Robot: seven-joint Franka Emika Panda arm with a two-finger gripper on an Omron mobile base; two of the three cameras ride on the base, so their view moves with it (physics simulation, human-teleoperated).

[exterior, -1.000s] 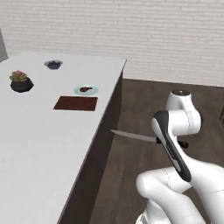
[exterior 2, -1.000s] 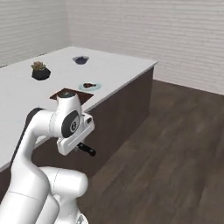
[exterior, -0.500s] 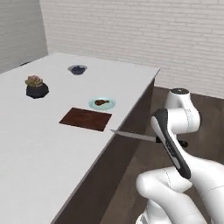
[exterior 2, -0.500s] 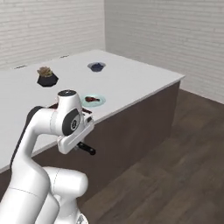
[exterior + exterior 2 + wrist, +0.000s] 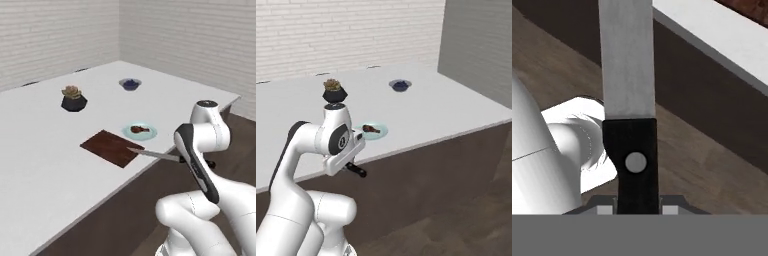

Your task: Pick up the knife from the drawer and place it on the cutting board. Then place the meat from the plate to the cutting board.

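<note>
My gripper [image 5: 637,209] is shut on the black handle of the knife [image 5: 628,60], and the silver blade points away from the hand toward the counter edge. In the left base view the knife [image 5: 155,154] is level beside the counter, its tip lined up with the near corner of the dark reddish-brown cutting board [image 5: 112,148]. The black handle [image 5: 356,170] sticks out below the hand in the right base view. The meat [image 5: 140,129] lies on a pale blue plate [image 5: 150,133] just behind the board. My arm hides the board in the right base view.
A potted plant in a black pot [image 5: 73,98] and a dark blue bowl [image 5: 130,84] stand farther back on the white counter [image 5: 40,150]. The counter's dark front panel [image 5: 426,175] drops to a wood floor. Brick walls close off the back.
The whole picture has shifted, so the base has driven and turned; board, plate, plant and bowl now sit nearer the arm. The knife stays clamped in the gripper, held the same way.
</note>
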